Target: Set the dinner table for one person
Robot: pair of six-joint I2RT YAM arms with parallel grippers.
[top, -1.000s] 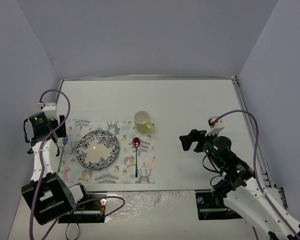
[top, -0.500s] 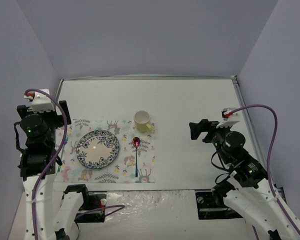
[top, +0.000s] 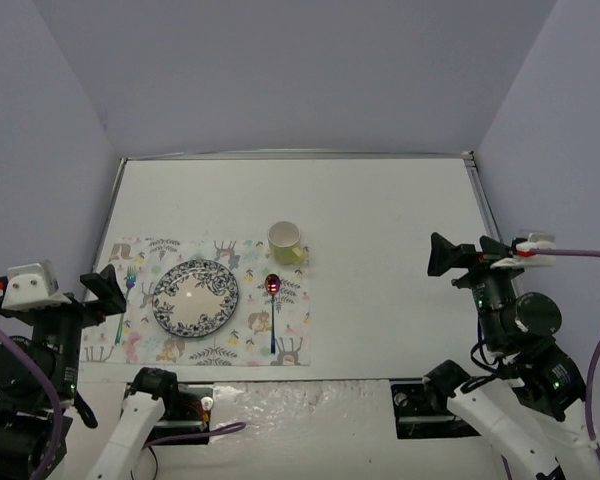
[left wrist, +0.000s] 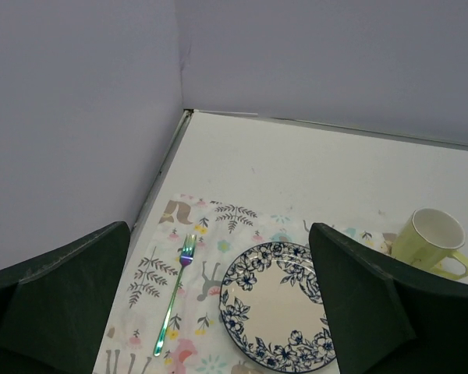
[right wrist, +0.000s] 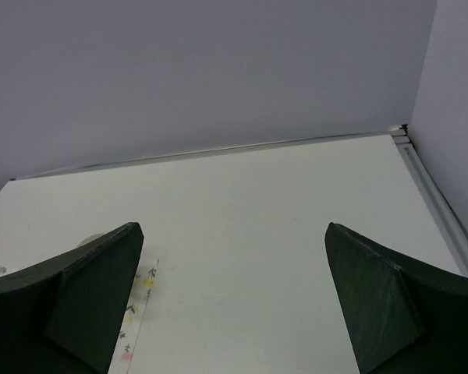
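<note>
From above, the white tabletop (top: 380, 210) carries a flowered placemat (top: 292, 345) on its left half, with a plate (top: 195, 298), spoon (top: 273, 312) and a cup (top: 286, 241) at its far edge. The left tool (top: 98, 292) leaves most of the fork (top: 129, 274) in view. The right tool (top: 458, 256) hangs over bare tabletop.

The left wrist view shows the whole fork (left wrist: 174, 302) lying left of the plate (left wrist: 277, 312). The left tool (left wrist: 218, 228) gapes wide and empty.

In the right wrist view the right tool (right wrist: 230, 228) is spread wide, holding nothing. Only the placemat's (right wrist: 140, 304) edge shows.
</note>
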